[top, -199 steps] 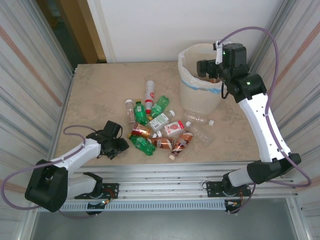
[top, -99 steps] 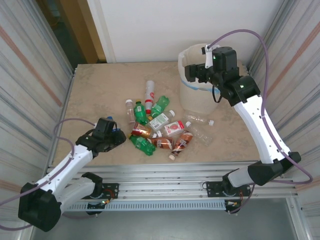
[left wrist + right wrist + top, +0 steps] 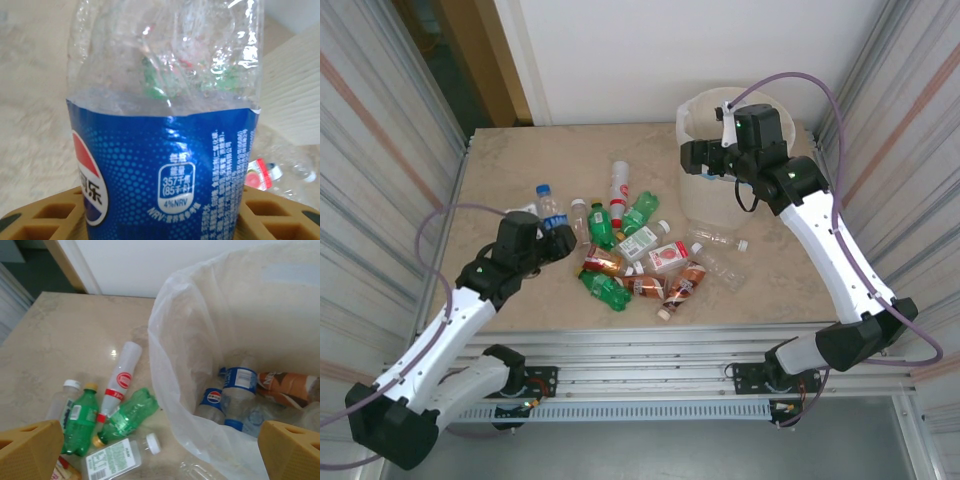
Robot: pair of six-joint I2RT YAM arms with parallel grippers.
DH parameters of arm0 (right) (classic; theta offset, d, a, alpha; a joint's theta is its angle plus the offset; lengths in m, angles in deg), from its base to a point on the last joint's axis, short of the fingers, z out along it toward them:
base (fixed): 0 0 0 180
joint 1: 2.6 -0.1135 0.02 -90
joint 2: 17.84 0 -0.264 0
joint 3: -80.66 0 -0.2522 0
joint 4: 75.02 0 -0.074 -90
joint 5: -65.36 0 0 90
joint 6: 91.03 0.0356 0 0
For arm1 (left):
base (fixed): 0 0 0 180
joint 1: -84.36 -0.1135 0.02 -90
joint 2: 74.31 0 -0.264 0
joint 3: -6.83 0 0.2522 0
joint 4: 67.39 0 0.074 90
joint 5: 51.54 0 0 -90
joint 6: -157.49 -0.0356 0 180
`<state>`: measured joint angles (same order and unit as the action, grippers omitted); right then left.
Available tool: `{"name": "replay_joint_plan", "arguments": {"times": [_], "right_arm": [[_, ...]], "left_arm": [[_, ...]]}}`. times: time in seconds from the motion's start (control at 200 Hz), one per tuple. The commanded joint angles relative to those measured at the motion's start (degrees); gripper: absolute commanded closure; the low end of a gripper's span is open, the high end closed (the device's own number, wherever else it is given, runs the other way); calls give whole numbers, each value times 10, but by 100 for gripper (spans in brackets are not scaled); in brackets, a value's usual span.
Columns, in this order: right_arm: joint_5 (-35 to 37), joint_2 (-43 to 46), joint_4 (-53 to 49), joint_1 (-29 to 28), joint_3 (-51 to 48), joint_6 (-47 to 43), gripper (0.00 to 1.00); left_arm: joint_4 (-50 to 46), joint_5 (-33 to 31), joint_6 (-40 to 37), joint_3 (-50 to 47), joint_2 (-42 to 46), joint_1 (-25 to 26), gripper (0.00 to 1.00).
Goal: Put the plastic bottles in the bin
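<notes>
Beige stone-patterned surface [image 3: 500, 170] carries a heap of small plastic bottles [image 3: 635, 255]. Left jaws, on a bent arm, pinch a clear blue-labelled bottle [image 3: 551, 208] upright beside the heap. Right jaws, spread wide, hang over the rim of the round cream bag-lined bin [image 3: 710, 205] on an outstretched arm.

The bin [image 3: 705, 205] is being borne at the table's [image 3: 510, 180] far right. A pile [image 3: 638, 255] is being formed before and left of it. 1 bottle [image 3: 550, 210] is being held left of the pile by the left gripper [image 3: 558, 240]. Bottles [image 3: 235, 390] are being contained in the bin.
</notes>
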<state>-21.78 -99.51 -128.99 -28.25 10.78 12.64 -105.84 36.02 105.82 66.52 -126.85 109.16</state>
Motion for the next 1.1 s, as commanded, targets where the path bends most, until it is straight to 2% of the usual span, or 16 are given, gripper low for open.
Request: {"name": "replay_joint_plan", "arguments": {"times": [0.0,0.331,0.711,0.907,1.097], "right_arm": [[-36,19,21,-4,-11,38,2],[-141,5,59,-5,-13,80,2],[-278,-14,118,-17,-15,126,2],[-274,-30,143,-52,-5,114,4],[-264,-54,138,-67,16,104,13]], "left_arm": [[80,17,-51,42,-26,9,67],[172,56,-97,114,-104,38,68],[262,151,-114,161,-182,69,68],[273,182,-124,197,-213,97,68],[288,208,-141,211,-221,120,67]]}}
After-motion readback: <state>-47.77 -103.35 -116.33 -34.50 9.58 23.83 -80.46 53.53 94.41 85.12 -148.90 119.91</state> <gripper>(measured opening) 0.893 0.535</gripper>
